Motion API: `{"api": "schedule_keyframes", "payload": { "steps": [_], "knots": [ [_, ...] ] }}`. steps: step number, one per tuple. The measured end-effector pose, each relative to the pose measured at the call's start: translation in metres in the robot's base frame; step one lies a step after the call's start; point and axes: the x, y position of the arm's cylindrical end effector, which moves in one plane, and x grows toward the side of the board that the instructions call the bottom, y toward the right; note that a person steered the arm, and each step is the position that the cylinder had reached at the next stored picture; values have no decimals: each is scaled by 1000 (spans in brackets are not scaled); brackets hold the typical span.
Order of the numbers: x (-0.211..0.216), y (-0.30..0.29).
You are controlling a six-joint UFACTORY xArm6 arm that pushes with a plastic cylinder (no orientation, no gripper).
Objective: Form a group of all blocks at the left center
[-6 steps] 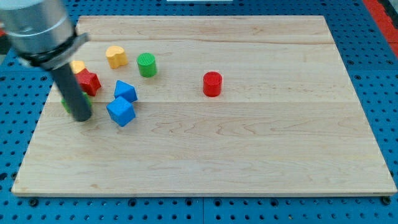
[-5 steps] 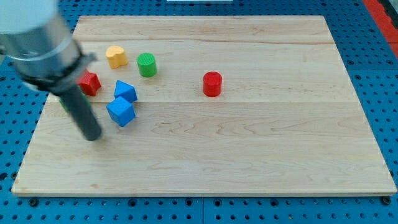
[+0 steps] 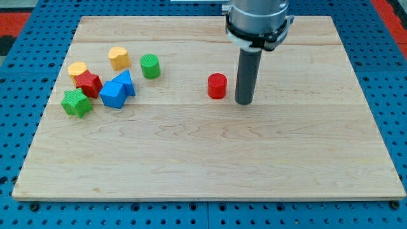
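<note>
My tip [image 3: 243, 102] rests on the board just to the right of the red cylinder [image 3: 217, 86], a small gap apart. At the view's left lie a yellow block [image 3: 77, 69], a red star block [image 3: 88, 83], a green star block [image 3: 77, 102], a blue cube [image 3: 113, 94] and a blue triangular block [image 3: 126, 83] touching it. A yellow heart-like block [image 3: 118, 58] and a green cylinder [image 3: 150, 66] sit a little above and right of them.
The wooden board [image 3: 210, 159] lies on a blue pegboard table [image 3: 394, 95]. The arm's grey body [image 3: 257, 19] hangs over the board's top middle.
My tip has moved from the left cluster across to the right side of the red cylinder. The blue cube has shifted up and left, against the blue triangular block. The green star and yellow block are now uncovered.
</note>
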Motion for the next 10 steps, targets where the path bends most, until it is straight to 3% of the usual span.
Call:
{"api": "schedule_keyframes", "payload": {
  "steps": [2, 3, 4, 5, 6, 8, 9, 10],
  "knots": [
    [-41, -154],
    [-73, -131],
    [-124, -148],
    [-120, -213],
    [-72, -220],
    [-119, -255],
    [-78, -248],
    [-75, -245]
  ]
}}
